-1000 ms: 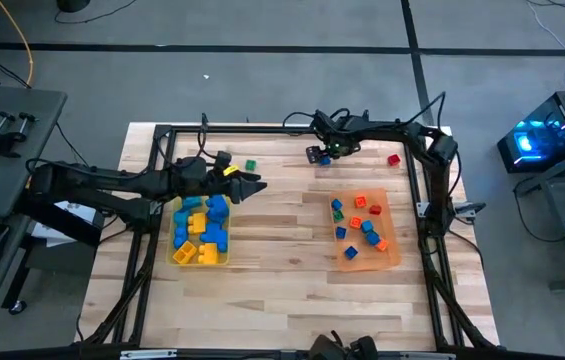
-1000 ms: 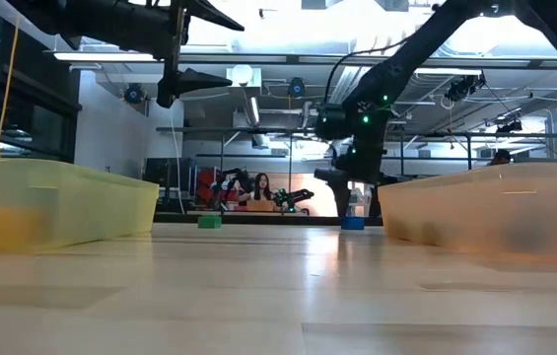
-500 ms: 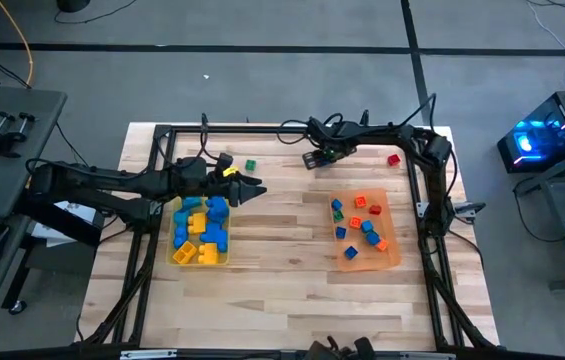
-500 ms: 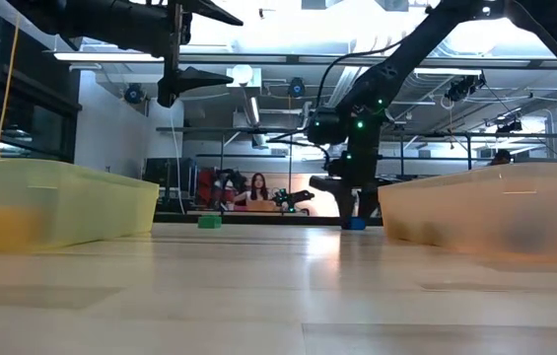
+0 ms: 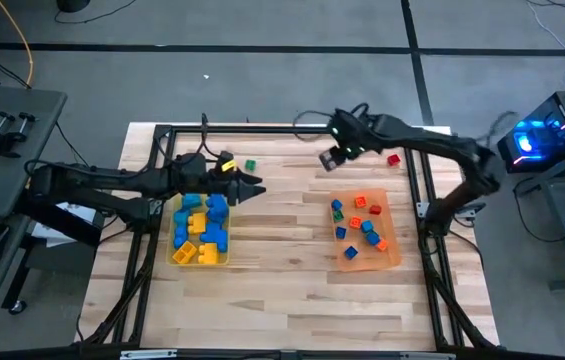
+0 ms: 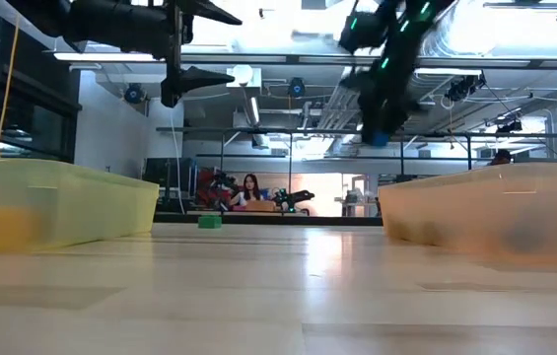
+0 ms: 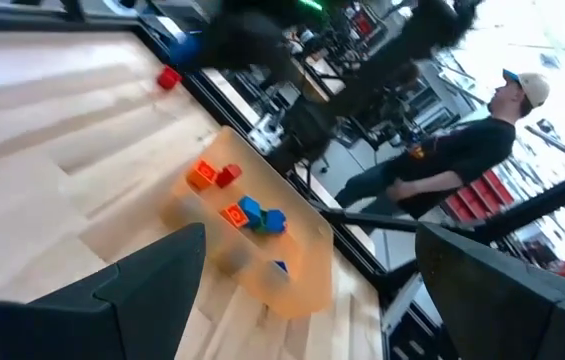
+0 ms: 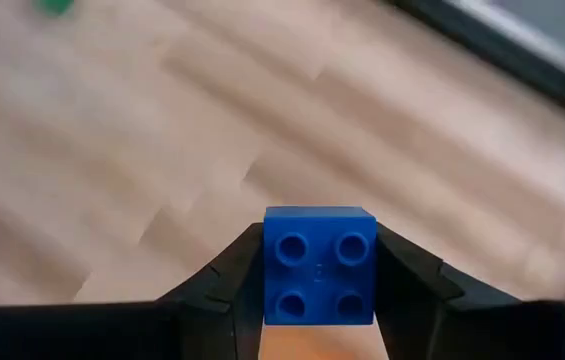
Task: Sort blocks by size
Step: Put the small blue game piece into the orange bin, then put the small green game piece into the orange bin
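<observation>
Between the fingers of the right gripper (image 8: 319,290) sits a blue four-stud block (image 8: 319,264), pinched on both flanks and lifted clear of the wooden table (image 5: 282,225). In the high view this gripper (image 5: 333,157) hangs over the far part of the table. Beyond its jaws toward the left arm lies a green block (image 5: 250,165); to the other side lies a red block (image 5: 393,159). Nearer than the jaws stands the orange tray (image 5: 392,250), holding small red, orange, green and blue cubes. The left gripper (image 5: 252,187) hovers with jaws spread wide beside the yellow tray (image 5: 175,258) of larger blue and yellow bricks. Nothing stands between the right jaws and the orange tray. A dark metal frame (image 5: 292,128) borders the table. Behind it, the low view shows a person seated (image 6: 250,190) in a workshop.
</observation>
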